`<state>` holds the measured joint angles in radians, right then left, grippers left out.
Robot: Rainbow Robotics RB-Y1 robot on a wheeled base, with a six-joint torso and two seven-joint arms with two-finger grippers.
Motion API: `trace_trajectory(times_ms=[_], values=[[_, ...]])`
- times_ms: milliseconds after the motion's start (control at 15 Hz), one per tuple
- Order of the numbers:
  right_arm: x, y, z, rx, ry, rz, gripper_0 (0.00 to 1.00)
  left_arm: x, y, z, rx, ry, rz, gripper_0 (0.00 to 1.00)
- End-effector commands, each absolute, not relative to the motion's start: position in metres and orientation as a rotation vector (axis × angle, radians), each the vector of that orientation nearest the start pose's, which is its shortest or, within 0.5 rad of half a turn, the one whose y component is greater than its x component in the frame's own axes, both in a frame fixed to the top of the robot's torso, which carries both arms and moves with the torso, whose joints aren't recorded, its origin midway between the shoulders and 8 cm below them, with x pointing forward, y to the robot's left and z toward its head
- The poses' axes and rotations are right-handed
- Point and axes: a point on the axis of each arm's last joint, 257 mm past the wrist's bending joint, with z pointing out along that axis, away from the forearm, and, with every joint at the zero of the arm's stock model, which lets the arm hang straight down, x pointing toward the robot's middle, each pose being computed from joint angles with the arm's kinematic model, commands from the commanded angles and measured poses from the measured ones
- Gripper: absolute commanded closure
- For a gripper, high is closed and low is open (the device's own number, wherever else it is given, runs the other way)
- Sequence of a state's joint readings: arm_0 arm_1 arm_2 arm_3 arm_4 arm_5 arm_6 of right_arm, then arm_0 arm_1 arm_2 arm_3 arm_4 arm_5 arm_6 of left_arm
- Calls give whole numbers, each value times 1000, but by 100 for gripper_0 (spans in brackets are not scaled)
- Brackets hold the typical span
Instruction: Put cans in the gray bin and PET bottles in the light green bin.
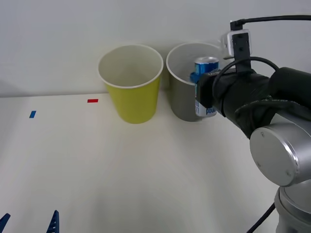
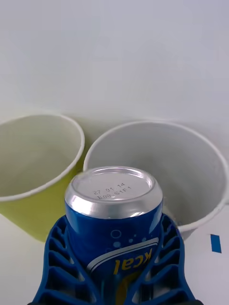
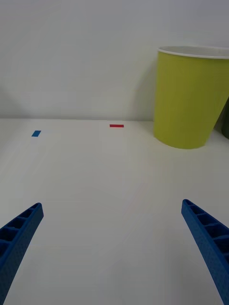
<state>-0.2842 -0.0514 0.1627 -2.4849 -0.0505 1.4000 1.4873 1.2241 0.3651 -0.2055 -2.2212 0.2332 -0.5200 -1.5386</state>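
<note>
The right gripper [image 2: 114, 267] pinches the can [image 2: 113, 214] upright, just above the gray bin's [image 1: 182, 104] rim. The green bin [image 1: 133, 99] stands beside. The left gripper [image 3: 112, 248] is spread, well apart.

White table [image 1: 97, 165], green bin [image 1: 131, 82] & gray bin [image 1: 182, 104], red [image 1: 93, 101], blue [image 1: 32, 114] tape marks

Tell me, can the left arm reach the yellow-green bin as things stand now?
Probably yes: the open left hand faces the round yellow-green bin across bare white table, with nothing between them.
</note>
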Motion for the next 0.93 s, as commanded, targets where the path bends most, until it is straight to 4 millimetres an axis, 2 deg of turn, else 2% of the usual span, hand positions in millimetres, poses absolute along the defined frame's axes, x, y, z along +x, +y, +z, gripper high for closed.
trace_trajectory(times_ms=[67, 333, 533, 600, 800, 933], values=[[466, -105, 18, -206, 1709, 173, 100, 203, 281, -221, -89, 1637, -18, 0], [462, -97, 56, -178, 1598, 204, 100, 203, 281, -221, -89, 1637, -18, 0], [463, -100, 86, -162, 1496, 221, 100, 203, 281, -221, -89, 1637, -18, 0], [466, -105, 91, -164, 1472, 209, 100, 203, 281, -221, -89, 1637, -18, 0], [483, -119, 107, -165, 1376, 177, 100, 203, 281, -221, -89, 1637, -18, 0], [500, -128, 106, -171, 1340, 150, 100, 203, 281, -221, -89, 1637, -18, 0]])
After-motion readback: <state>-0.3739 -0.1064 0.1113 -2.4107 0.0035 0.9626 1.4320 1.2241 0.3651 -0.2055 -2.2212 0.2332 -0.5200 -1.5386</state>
